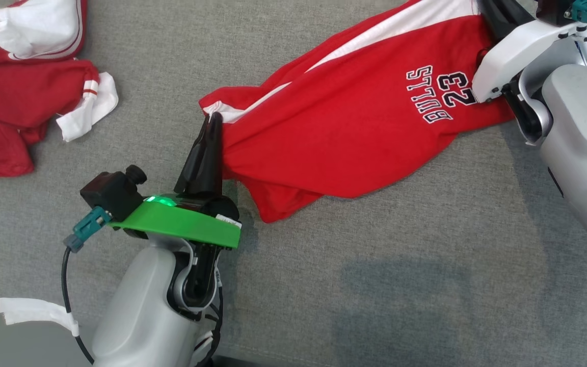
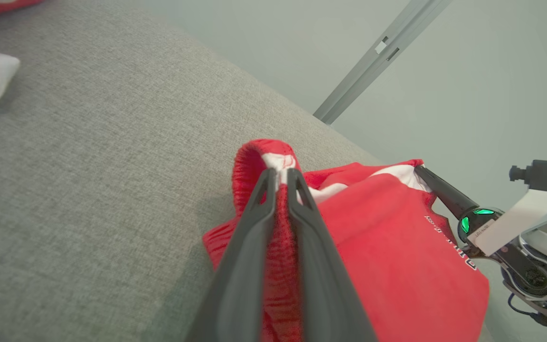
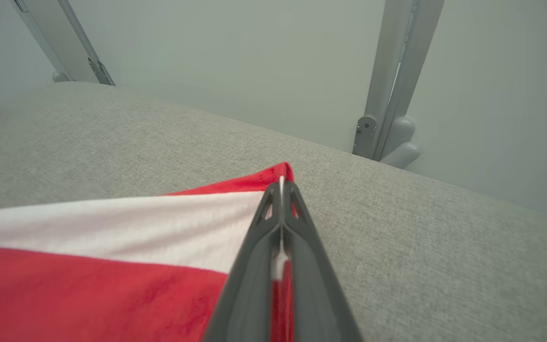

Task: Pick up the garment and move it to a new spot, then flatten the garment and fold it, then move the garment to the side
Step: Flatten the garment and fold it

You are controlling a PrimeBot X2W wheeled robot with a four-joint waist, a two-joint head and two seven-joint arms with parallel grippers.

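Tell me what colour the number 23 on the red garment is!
On the garment, the number 23 is black with white outlines; head view shows it best.

garment [image 1: 354, 137]: bright red, with a broad white stripe along one side
lettering [image 1: 441, 94]: white "BULLS", outlined in black; black "23", outlined in white
counter [image 1: 426, 265]: mid-grey, fine woven fleck
pile of clothes [image 1: 13, 97]: deeper red and white, thin red piping on the white
left end effector [image 1: 213, 122]: black fingers
cover [image 1: 181, 224]: bright green, with a glowing green light
right end effector [image 3: 281, 183]: dark grey fingers
plug [image 1: 87, 224]: teal
tape [image 1: 28, 310]: white
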